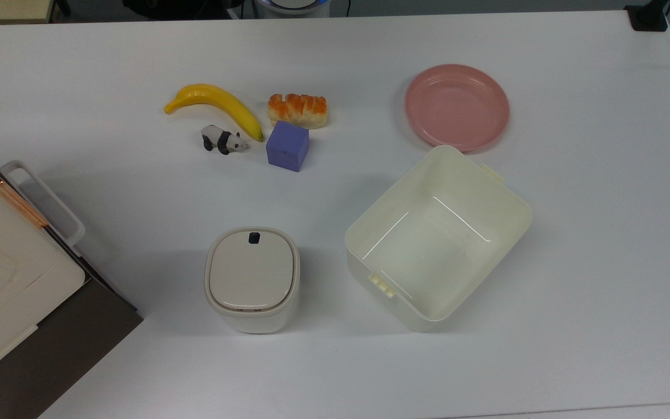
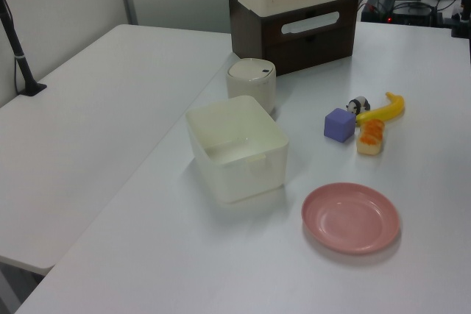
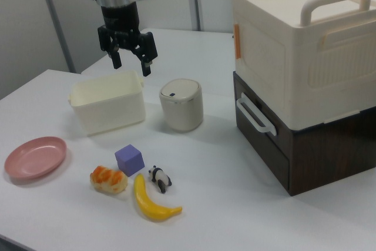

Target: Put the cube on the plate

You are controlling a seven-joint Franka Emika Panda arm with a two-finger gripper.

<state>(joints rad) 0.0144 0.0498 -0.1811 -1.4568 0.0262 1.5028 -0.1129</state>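
The purple-blue cube [image 1: 288, 145] [image 2: 339, 124] [image 3: 129, 159] rests on the white table, just in front of the toy bread [image 1: 298, 110] [image 3: 108, 180]. The pink plate [image 1: 457, 107] [image 2: 351, 218] [image 3: 34, 157] lies bare, well to the cube's right in the top view. My gripper [image 3: 130, 63] hangs high above the table in the right view, far from the cube. Its fingers are spread open with nothing between them.
A yellow banana [image 1: 217, 103] and a small panda figure [image 1: 223, 139] lie beside the cube. The open cream tub [image 1: 438, 235] sits next to the plate. A lidded round bin [image 1: 252, 278] and a stacked drawer unit [image 3: 305, 80] stand nearby.
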